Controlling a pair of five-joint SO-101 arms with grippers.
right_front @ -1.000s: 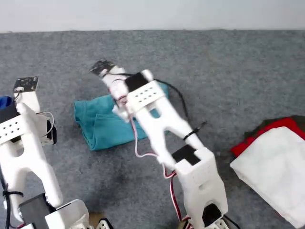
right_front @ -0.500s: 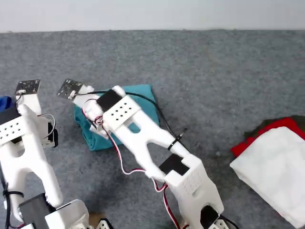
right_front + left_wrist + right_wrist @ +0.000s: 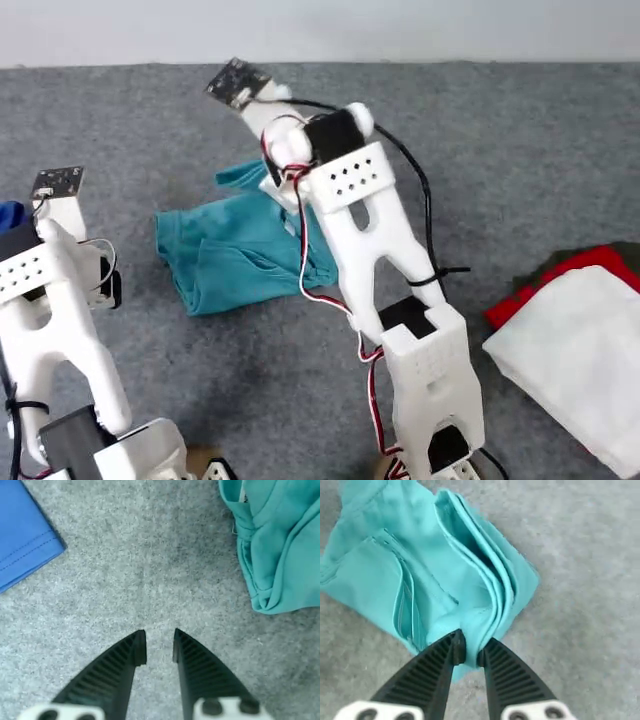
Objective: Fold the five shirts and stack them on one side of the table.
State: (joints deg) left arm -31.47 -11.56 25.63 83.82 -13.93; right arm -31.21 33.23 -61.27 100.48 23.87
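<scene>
**A:** Where is the crumpled teal shirt?

**B:** It lies on the grey felt-like table cover, left of the middle in the high view. It is loosely folded, with several layers bunched together. One edge is lifted off the cover, under the right arm's wrist.

**A:** What about the right gripper?

**B:** Its two black ribbed fingers are pressed onto a thick fold at the shirt's edge, and the cloth is pinched between the tips.

**A:** And the left gripper?

**B:** It hangs over bare grey cover. Its tips are a little apart, with nothing between them. The teal shirt is near on one side and a flat blue cloth on the other, and it touches neither.

**A:** Is there any other clothing?

**B:** Yes, at the table's right edge in the high view, well apart from the teal shirt. A folded white shirt rests on a red shirt. Something dark shows beneath them, but I cannot tell what it is.
</scene>
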